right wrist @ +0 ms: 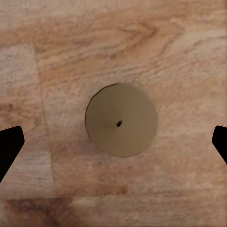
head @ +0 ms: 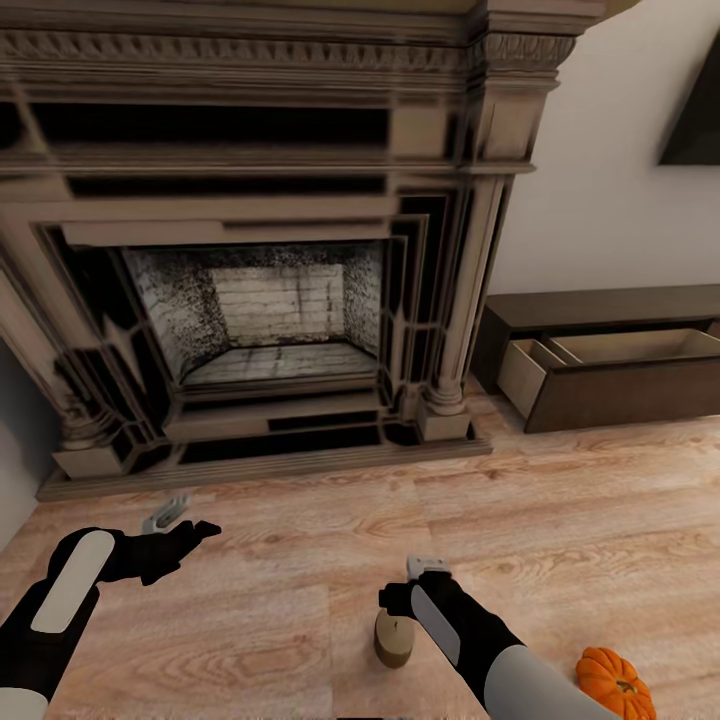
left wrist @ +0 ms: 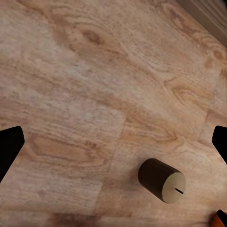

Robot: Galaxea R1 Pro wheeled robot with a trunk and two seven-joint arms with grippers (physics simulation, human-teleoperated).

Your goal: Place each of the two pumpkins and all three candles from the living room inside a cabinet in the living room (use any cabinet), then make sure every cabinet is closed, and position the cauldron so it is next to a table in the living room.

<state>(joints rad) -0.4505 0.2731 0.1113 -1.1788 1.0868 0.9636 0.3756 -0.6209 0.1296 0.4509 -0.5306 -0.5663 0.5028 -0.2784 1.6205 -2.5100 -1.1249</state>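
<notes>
The robot is facing an ornate dark fireplace (head: 270, 270) across a pale wooden floor (head: 560, 520). Its right gripper (right wrist: 113, 142) is hanging directly above a squat olive-brown candle (right wrist: 121, 119) that is standing upright on the floor; from the right wrist camera the candle's round top and tiny dark wick are lying midway between the two dark fingertips, which are spread wide at the picture's edges and touching nothing. From the head camera the same candle (head: 394, 638) is sitting just beside the right forearm. The left gripper (left wrist: 113, 142) is also spread wide, hovering over bare boards, with the candle (left wrist: 162, 180) well off to its right. One orange pumpkin (head: 614, 683) is resting on the floor to the robot's right, near the candle but apart from it. The long dark cabinet (head: 610, 375) is standing right of the fireplace, one drawer (head: 600, 350) pulled open and showing its pale inside. No writing or labels are readable anywhere.
</notes>
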